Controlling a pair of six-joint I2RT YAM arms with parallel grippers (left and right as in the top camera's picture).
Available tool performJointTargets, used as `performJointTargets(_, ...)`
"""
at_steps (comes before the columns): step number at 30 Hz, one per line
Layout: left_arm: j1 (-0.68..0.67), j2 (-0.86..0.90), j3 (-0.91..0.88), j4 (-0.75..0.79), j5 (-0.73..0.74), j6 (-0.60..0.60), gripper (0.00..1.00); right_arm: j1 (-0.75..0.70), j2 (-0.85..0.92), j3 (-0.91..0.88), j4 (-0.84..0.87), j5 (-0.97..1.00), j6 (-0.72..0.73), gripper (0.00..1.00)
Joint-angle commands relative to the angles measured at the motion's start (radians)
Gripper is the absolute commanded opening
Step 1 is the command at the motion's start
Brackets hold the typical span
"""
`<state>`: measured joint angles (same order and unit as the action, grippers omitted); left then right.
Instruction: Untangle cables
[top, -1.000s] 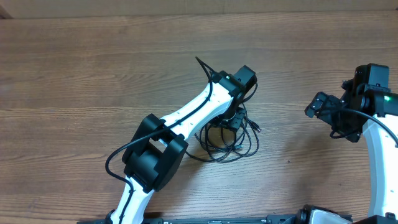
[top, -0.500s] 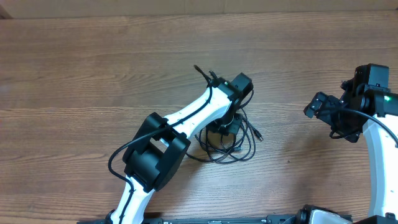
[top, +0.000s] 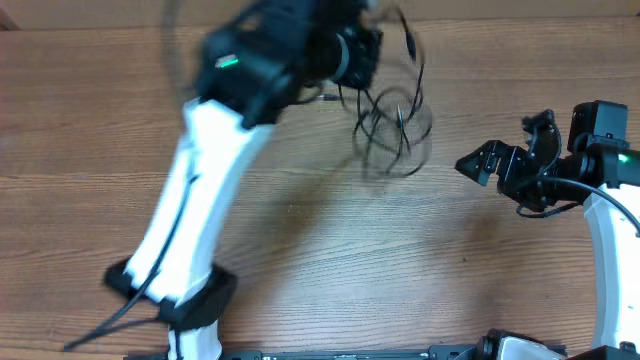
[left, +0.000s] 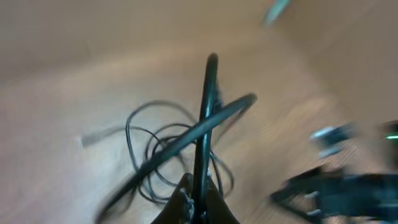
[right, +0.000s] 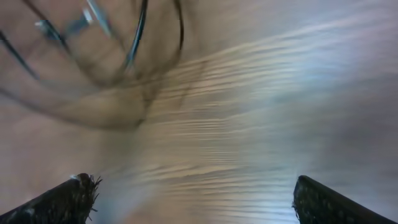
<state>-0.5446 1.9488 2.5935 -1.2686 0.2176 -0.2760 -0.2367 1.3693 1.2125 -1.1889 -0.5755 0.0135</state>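
Left gripper (left: 196, 202) jaws closed on one strand, the cables (top: 393, 125) dangling in loose loops at 12 o'clock of the table (top: 300, 250); right gripper (top: 503, 150) jaws wide open and empty, tangle at its 9 o'clock. Left wrist view shows the pinch, which overhead blurs; right wrist view catches a plug tip (right: 93, 17) at 11 o'clock
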Motion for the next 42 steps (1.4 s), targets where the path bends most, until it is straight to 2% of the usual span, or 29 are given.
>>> performJointTargets(1,-0.003,-0.06,0.069,0.007,0.064,0.032,0.04,0.031,-0.021,0.027,0.019,-0.222,-0.127,1.0)
performJointTargets(10,-0.006,-0.075,0.072,-0.014,0.109,0.026,0.04,0.162,-0.021,0.027,0.161,-0.23,-0.126,1.0)
performJointTargets(19,-0.006,-0.075,0.072,-0.029,0.118,0.037,0.04,0.234,-0.021,0.027,0.29,-0.23,-0.116,1.0)
performJointTargets(30,-0.006,-0.075,0.072,-0.029,0.176,0.045,0.04,0.349,-0.021,0.027,0.56,-0.231,-0.115,1.0)
performJointTargets(39,-0.006,-0.075,0.072,-0.037,0.171,0.072,0.04,0.379,-0.021,0.027,0.539,-0.227,-0.112,1.0)
performJointTargets(42,-0.005,-0.075,0.072,-0.067,0.077,0.1,0.04,0.379,-0.021,0.027,0.493,-0.116,-0.111,1.0)
